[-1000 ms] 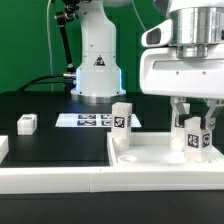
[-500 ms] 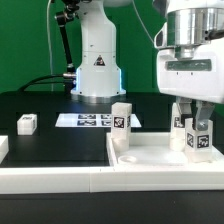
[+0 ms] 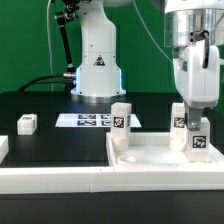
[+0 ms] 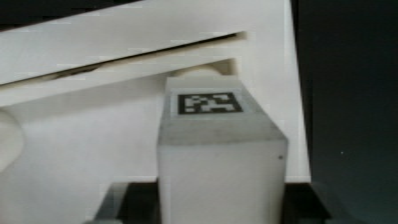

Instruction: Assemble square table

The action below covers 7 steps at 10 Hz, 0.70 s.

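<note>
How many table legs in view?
4. One leg lies loose on the table at the exterior view's left; one stands on the tabletop's left corner; two stand at its right. More may be hidden.

Black table (image 3: 45, 108), green backdrop (image 3: 25, 40) behind it. Marker board (image 3: 88, 120) lies flat on the table toward the back, several black-white tags on it. Long white border rail (image 3: 50, 182) runs along the near edge, across the whole exterior view

The gripper (image 3: 192, 120) clasps an upright leg (image 3: 198, 141) on the tabletop (image 3: 150, 165).
</note>
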Each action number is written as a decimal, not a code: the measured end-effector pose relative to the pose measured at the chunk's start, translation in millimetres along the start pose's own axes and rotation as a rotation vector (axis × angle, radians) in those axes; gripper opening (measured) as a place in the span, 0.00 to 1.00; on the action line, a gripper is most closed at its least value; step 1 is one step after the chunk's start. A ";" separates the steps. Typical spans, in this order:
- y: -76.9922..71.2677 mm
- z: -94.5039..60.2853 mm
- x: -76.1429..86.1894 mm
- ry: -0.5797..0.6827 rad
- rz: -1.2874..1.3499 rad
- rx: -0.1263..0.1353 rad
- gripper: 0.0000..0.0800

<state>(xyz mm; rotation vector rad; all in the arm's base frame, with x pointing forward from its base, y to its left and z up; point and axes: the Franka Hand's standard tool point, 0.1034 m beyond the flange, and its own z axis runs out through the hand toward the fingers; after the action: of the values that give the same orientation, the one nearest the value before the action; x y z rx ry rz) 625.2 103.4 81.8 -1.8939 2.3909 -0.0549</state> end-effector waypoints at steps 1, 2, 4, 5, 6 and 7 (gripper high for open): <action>0.2 0.0 -0.1 0.000 0.042 -0.001 0.36; 0.6 0.0 -0.3 -0.003 0.097 -0.003 0.36; 1.2 0.2 -2.0 -0.005 0.177 -0.003 0.36; 1.5 1.2 -2.6 -0.005 0.178 -0.002 0.36; 1.7 1.6 -2.6 -0.005 0.152 -0.002 0.61; 1.4 1.5 -2.2 -0.005 0.115 -0.001 0.77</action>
<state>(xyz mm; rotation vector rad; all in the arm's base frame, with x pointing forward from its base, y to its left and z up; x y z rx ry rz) 624.5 105.8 80.3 -1.7508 2.4918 -0.0407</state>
